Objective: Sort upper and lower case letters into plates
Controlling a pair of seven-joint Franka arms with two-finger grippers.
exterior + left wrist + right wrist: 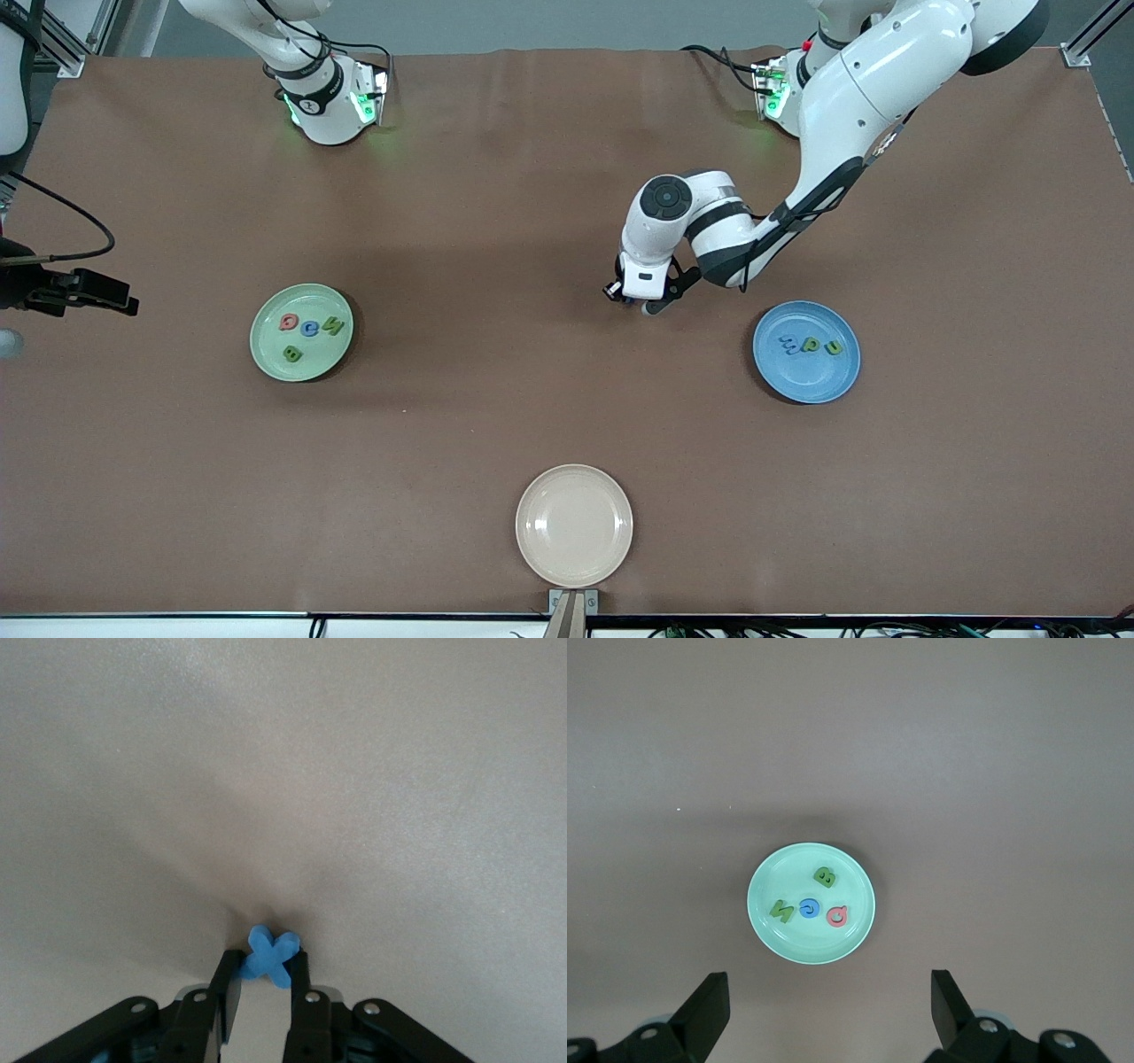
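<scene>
Blue x-shaped letter (pixel 268 955), chunky, pinched in left hand (pixel 263 979).

the only readable signs are the toy letters themselves. on the mint plate (pixel 266 354): a red q (pixel 289 322), blue g (pixel 310 329), green n (pixel 333 325) and green b (pixel 292 354). the blue letter (pixel 268 957) between the left tool's (pixel 263 981) fingers reads as x. the letters on the blue plate (pixel 806 381) cannot be read surely.

Brown table (pixel 496 425) under even light, grey floor (pixel 549 22) past its edge.
</scene>
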